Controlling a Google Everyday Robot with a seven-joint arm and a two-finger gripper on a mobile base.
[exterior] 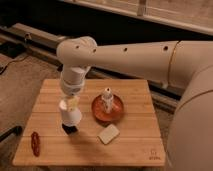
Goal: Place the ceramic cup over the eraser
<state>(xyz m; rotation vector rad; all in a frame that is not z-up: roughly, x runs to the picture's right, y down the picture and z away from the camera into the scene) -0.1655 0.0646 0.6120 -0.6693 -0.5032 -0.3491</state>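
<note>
The white ceramic cup hangs in my gripper, which grips it from above over the left half of the wooden table. The cup sits directly over the small black eraser. Only the eraser's lower part shows beneath the cup's bottom edge. The cup does not touch the table, but I cannot tell whether it touches the eraser. The arm reaches in from the upper right and hides part of the cup's top.
A reddish-brown bowl with a small white object standing in it is just right of the cup. A cream-white slab lies in front of the bowl. A red elongated object lies near the front left corner.
</note>
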